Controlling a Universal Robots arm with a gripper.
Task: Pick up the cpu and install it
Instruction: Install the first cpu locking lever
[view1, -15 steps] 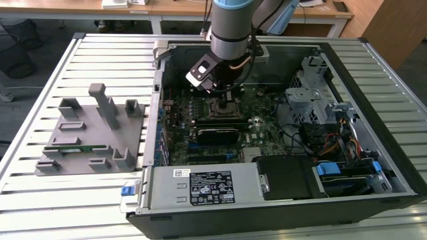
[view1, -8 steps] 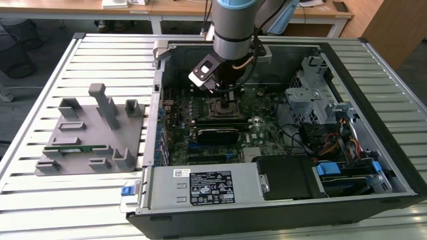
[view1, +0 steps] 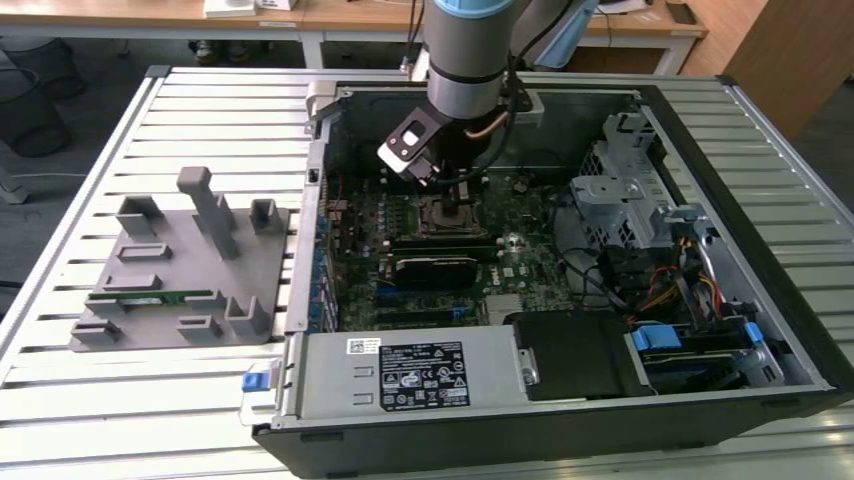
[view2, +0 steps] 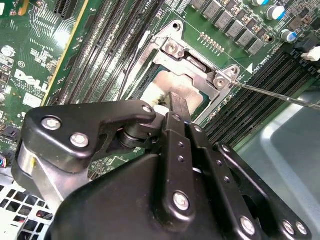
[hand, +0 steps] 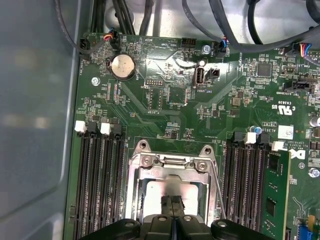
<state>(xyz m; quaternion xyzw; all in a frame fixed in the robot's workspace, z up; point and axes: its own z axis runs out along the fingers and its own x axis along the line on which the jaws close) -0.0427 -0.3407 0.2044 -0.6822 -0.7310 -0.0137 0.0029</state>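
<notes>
Hand (hand: 172, 201) – black, two-fingered, on linked black arms. In both wrist views the fingers are pressed flat together with only a thin seam between them and nothing clamped in it. The tips point straight down at the middle of the socket.

Cpu (hand: 150, 195) – small flat square chip with a silvery metal top. It lies in the socket directly under the fingertips, level, not lifted. Whether the tips touch its top or stop just above it I cannot tell.

Around the chip sits a silver metal socket frame (hand: 172, 161) with screws at its corners. A thin wire lever (hand: 216, 185) runs just beside the frame.

Rows of long black memory slots (hand: 100, 185) flank the socket on both sides. An upright green memory card (hand: 274, 200) stands in the group on one side.

Farther across the green motherboard (hand: 165, 110) is a round silver coin battery (hand: 123, 66).

In the exterior view the arm reaches down into an open black computer case (view1: 561, 435). A silver labelled power-supply box (view1: 400, 370) sits along the case's near edge.

The case lies on a slatted metal counter (view1: 134, 400). On the exterior view's left, beside the case, is a grey moulded fixture (view1: 174, 290) with a long green stick (view1: 154, 297) lying in it.
</notes>
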